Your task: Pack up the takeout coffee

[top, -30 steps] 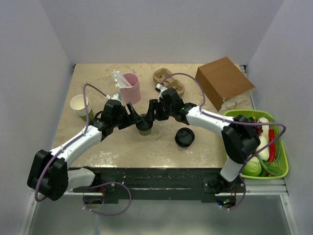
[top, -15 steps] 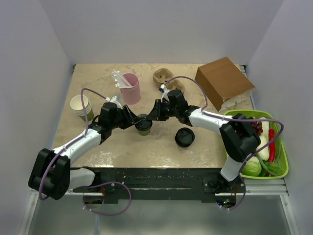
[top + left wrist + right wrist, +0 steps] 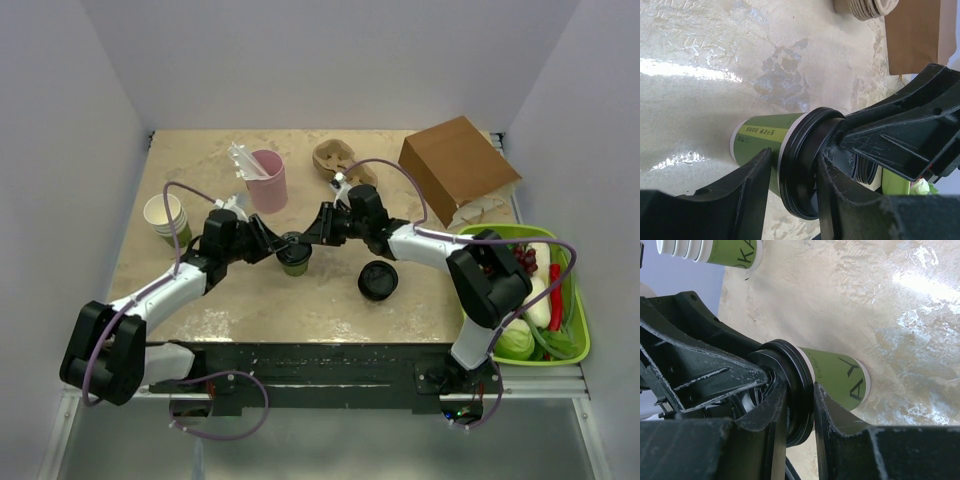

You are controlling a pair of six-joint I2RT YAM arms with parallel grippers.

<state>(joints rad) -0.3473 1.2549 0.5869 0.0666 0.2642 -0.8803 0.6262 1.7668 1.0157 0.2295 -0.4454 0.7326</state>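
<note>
The takeout coffee (image 3: 293, 256) is a small green-and-cream paper cup with a black lid, standing mid-table. It also shows in the left wrist view (image 3: 760, 142) and the right wrist view (image 3: 840, 375). My left gripper (image 3: 281, 247) comes in from the left; its jaws (image 3: 795, 195) straddle the lid's rim, one finger on the cup wall and one over the lid top. My right gripper (image 3: 309, 240) comes in from the right, and its jaws (image 3: 800, 415) pinch the opposite side of the lid's rim. The two grippers nearly touch over the lid.
A taller pink cup (image 3: 268, 180) and a stack of paper cups (image 3: 165, 218) stand behind and to the left. A cardboard cup carrier (image 3: 345, 165) and a brown paper bag (image 3: 458, 170) lie at the back. A loose black lid (image 3: 378, 281) lies to the right. A green basket (image 3: 578, 345) of vegetables sits at the far right.
Both grippers have stayed almost in place with the cup between them. The right wrist has turned a little. The cup has barely moved.
</note>
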